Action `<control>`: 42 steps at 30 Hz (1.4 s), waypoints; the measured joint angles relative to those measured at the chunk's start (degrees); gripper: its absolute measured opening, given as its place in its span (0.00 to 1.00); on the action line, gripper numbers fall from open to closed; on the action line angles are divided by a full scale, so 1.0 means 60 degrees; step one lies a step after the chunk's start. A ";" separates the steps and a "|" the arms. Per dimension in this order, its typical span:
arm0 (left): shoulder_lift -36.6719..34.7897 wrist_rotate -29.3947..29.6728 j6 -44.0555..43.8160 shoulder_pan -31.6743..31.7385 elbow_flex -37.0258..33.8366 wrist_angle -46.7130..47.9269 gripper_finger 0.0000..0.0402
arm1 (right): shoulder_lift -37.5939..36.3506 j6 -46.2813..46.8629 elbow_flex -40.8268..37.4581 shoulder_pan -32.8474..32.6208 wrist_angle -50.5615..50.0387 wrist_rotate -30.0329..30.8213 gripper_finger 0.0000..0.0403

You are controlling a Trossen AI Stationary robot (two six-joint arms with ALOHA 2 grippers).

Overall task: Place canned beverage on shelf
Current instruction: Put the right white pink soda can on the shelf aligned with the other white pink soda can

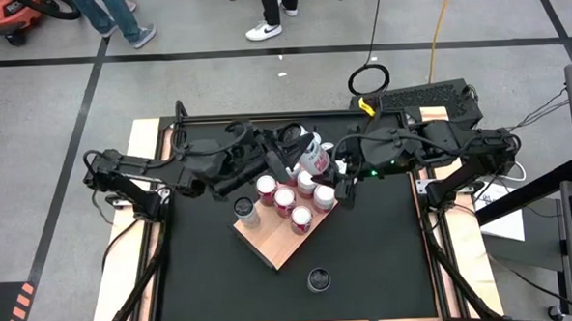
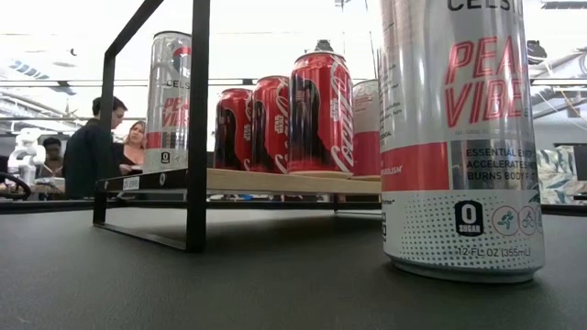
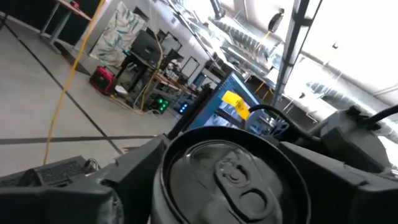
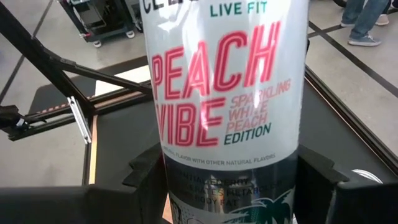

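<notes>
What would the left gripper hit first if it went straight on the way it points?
Most likely the lid of the can, directly ahead and very close; the right gripper holds that can.

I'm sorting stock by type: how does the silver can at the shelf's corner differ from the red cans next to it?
The silver can is taller than the red cans. It is silver-white with red lettering, while the red cans are red with white script. The silver can stands by itself at a corner of the shelf, while the red cans crowd together. Both kinds stand upright on the wooden board.
</notes>
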State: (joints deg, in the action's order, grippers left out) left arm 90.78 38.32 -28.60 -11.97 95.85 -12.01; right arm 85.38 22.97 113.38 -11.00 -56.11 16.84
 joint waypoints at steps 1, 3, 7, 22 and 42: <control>0.0000 -0.0022 0.0024 0.0000 0.0000 0.0050 0.77 | 0.0003 0.0015 0.0000 0.0000 0.0001 0.0006 0.57; 0.0000 -0.0062 0.0032 0.0000 0.0000 0.0185 0.73 | 0.0012 0.0030 0.0000 0.0000 -0.0026 0.0004 0.57; -0.0004 -0.0065 -0.0117 0.0000 0.0000 0.0428 0.67 | 0.0012 0.0085 0.0000 0.0000 -0.0075 -0.0005 0.57; -0.0153 -0.0018 -0.0243 -0.0079 -0.0004 0.0493 0.87 | 0.0030 0.0002 0.0000 -0.0003 -0.0407 0.0438 0.57; -0.0160 -0.0091 -0.1164 -0.0131 -0.0003 0.1882 0.72 | 0.0027 0.0098 0.0000 0.0000 -0.0632 0.0465 0.57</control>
State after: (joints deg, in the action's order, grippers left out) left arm 89.82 37.78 -35.58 -12.75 95.84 -0.72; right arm 85.54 23.56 113.38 -11.00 -59.90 19.63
